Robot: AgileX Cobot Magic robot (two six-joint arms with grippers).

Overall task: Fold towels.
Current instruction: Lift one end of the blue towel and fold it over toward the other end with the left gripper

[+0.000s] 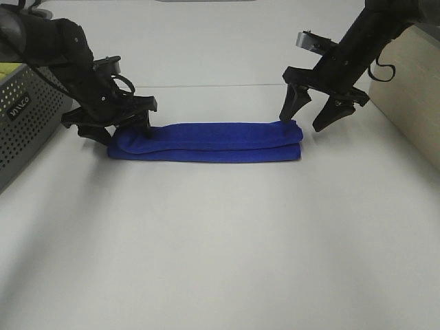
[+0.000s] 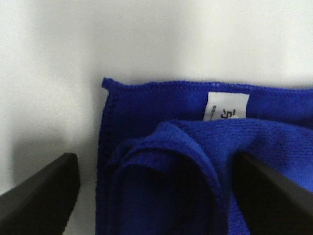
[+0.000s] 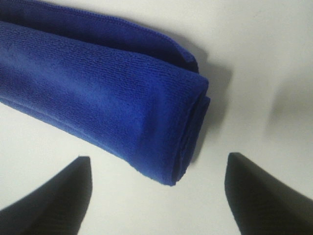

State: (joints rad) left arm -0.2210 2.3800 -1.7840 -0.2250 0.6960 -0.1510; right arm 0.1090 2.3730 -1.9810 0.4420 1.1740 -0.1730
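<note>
The white counter (image 1: 220,261) carries one thing of ours, the blue towel (image 1: 213,141). It lies as a long, narrow band of stacked layers running from the left fingers (image 2: 41,196) across to the right fingers (image 1: 293,102). We judge the lengthwise folding done, since the band looks even along most of its run. The left fingers stand spread wide with the towel's end between them, gripping nothing. The right fingers are spread too, empty, just above the other end, which looks neat and rounded. At the left fingers the upper layer sits rumpled and short of the lower edge, where the small white tag (image 2: 226,106) shows. What we think is left is squaring that end and folding the band end over end.
</note>
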